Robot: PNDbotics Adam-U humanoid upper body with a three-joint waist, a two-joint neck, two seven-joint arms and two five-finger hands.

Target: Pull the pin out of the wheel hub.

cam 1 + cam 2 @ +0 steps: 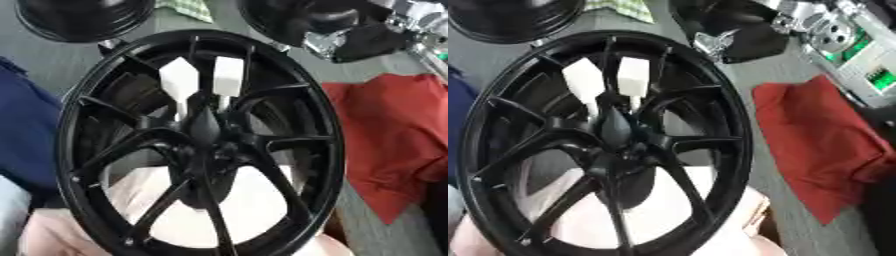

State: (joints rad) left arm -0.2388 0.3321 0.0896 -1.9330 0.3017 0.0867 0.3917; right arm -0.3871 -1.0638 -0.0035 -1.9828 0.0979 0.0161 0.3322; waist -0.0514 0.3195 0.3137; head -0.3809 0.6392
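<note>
Looking at two white pins standing side by side in the middle of the wheel (328, 150). Calling them the left pin (179, 80) and the right pin (227, 75). Both sticking in the hub (206, 135), thin ends going down into it, wide blocky tops pointing up toward the far rim. Not touching each other at the tops, a clear gap between them. Both sitting in the hub, not pulled out.

Seeing the black wheel filling most of the view, with thin black spokes running out from the hub to the rim.

Finding the right hand (350, 40) up in the top right corner, black with shiny silver bits. Hanging just past the far rim of the wheel, up and to the right of the pins and well apart from them. Not touching either pin, and holding nothing that can be seen. Not able to tell whether open or closed, being dark and blurry there.

Moving outward: lying under the wheel, a pale pink thing (254, 210) showing through the spokes. Lying to the right, a red cloth (394, 135). Lying to the left, a blue cloth (22, 130). Sitting at the top left, another round black thing (79, 20). Peeking in at the top, a bit of green checked cloth (188, 9). Showing in the right eye view at the far right, a green board (868, 55) in a silver part.
</note>
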